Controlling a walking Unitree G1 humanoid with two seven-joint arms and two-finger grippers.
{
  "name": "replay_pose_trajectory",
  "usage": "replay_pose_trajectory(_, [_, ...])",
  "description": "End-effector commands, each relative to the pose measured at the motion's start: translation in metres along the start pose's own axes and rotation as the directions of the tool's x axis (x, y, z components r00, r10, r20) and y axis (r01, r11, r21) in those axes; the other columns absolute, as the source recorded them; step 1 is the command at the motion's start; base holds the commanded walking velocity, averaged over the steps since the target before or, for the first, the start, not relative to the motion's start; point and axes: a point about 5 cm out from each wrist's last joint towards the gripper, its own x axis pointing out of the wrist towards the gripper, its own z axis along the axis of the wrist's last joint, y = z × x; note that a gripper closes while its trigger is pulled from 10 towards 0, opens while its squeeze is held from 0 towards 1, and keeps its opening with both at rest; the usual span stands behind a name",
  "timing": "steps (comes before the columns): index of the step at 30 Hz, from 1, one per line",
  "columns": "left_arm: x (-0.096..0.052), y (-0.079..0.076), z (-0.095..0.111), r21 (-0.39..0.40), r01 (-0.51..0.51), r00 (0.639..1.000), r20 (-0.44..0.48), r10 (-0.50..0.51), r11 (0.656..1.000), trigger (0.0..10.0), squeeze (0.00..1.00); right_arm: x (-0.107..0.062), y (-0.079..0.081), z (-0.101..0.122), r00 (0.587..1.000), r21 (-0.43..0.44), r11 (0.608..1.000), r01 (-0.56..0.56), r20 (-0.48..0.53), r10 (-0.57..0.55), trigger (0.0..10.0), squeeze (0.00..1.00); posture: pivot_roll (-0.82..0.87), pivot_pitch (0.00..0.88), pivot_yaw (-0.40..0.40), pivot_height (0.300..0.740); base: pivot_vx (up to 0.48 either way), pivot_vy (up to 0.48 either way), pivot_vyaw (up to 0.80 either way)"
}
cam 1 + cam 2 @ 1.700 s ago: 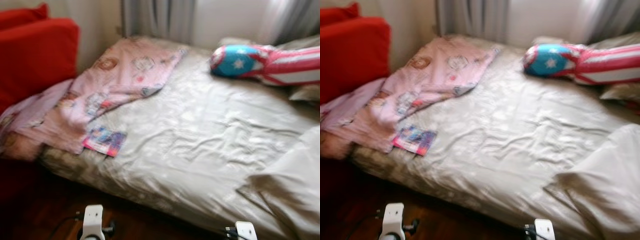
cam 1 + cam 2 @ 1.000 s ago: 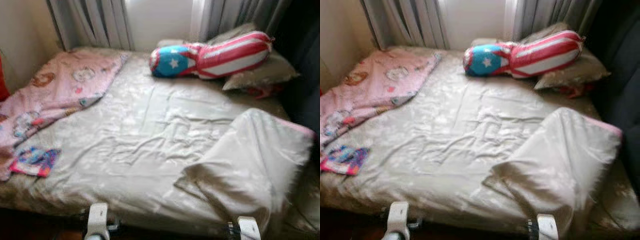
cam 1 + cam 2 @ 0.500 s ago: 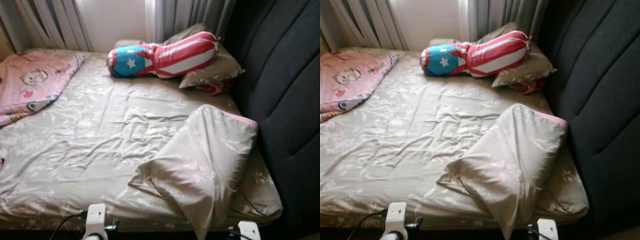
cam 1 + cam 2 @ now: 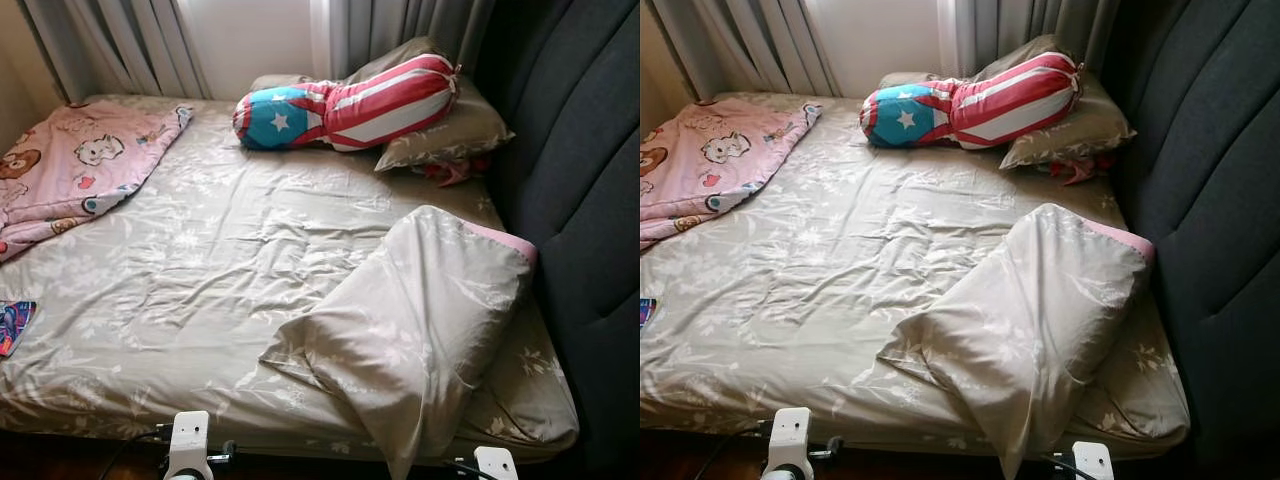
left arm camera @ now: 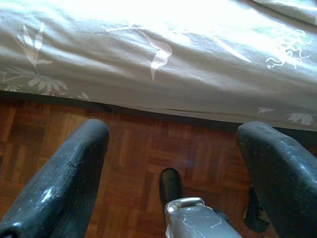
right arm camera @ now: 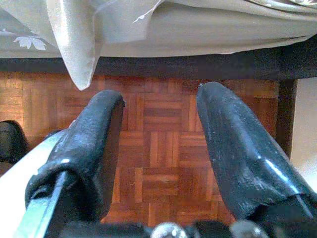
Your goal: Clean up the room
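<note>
A bed with a crumpled beige sheet (image 4: 220,250) lies in front of me. A beige pillow (image 4: 420,320) lies askew near its front right corner, one corner hanging over the edge (image 6: 74,44). At the head, a stars-and-stripes bolster (image 4: 350,100) leans on another beige pillow (image 4: 450,135). A pink cartoon blanket (image 4: 80,165) is spread at the far left, with a colourful book (image 4: 12,325) at the left edge. My left gripper (image 5: 173,134) and right gripper (image 6: 161,96) hang open over the parquet beside the bed, holding nothing.
A dark padded headboard (image 4: 580,150) rises along the right side. Grey curtains (image 4: 130,40) hang behind the bed. A small red item (image 4: 450,172) pokes out under the far pillow. Parquet floor (image 5: 138,163) runs along the near bed edge.
The camera swung right from the red cushion and pink blanket towards the headboard, then slightly back left. The things on the bed have not moved. Both arms still hang low.
</note>
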Motion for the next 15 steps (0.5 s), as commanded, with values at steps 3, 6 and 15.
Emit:
replay_pose_trajectory(3, [-0.0007, -0.0016, -0.0037, -0.004, 0.006, 1.000, -0.020, -0.006, 1.000, 10.0, 0.00, -0.0007, -0.0011, -0.0018, 1.000, 0.012, 1.000, 0.000, 0.000, 0.000, 10.0, 0.00, -0.05, 0.055, -0.042, 0.740, 0.000, 0.000, 0.00])
replay_pose_trajectory(6, [-0.0006, -0.0014, -0.0035, 0.001, 0.008, 1.000, -0.020, -0.008, 1.000, 10.0, 0.00, -0.0006, -0.0005, -0.0013, 1.000, 0.020, 1.000, -0.003, 0.007, 0.003, 10.0, 0.00, -0.06, 0.054, -0.036, 0.740, 0.000, 0.000, 0.00])
replay_pose_trajectory(15, [0.0002, 0.0002, -0.0009, 0.014, 0.012, 1.000, -0.014, -0.012, 1.000, 10.0, 0.00, -0.0004, 0.0000, -0.0018, 1.000, 0.019, 1.000, 0.013, -0.001, -0.013, 10.0, 0.00, -0.05, 0.048, -0.031, 0.740, 0.000, 0.000, -0.05])
